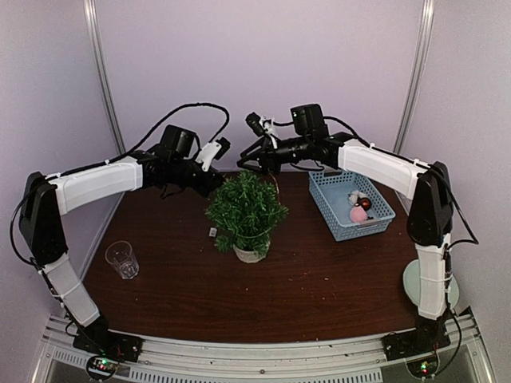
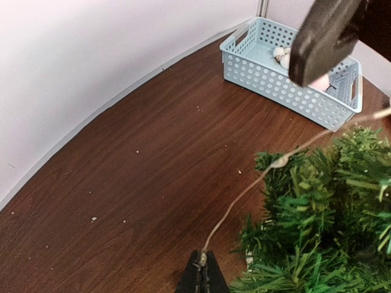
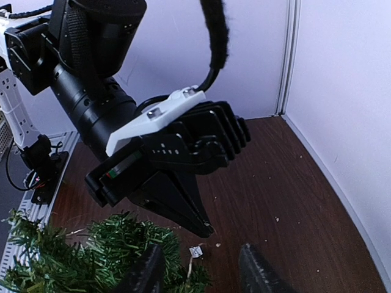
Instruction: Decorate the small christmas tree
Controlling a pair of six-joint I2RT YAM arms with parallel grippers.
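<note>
Right wrist cam: your right gripper (image 3: 198, 264) sits at the bottom edge, fingers apart. The left gripper (image 3: 206, 230) hangs just above it, jaws pinched to a point. The small christmas tree (image 3: 85, 256) fills the bottom left. A white tag (image 3: 197, 251) and a thin wire (image 3: 191, 266) show at the tree's edge between your fingers.

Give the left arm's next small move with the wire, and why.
Probably carry the shut left gripper around the small bushy dark-green artificial tree, laying its thin pale wire into the sprigs: the wire only skims the tree's outer sprigs.
</note>
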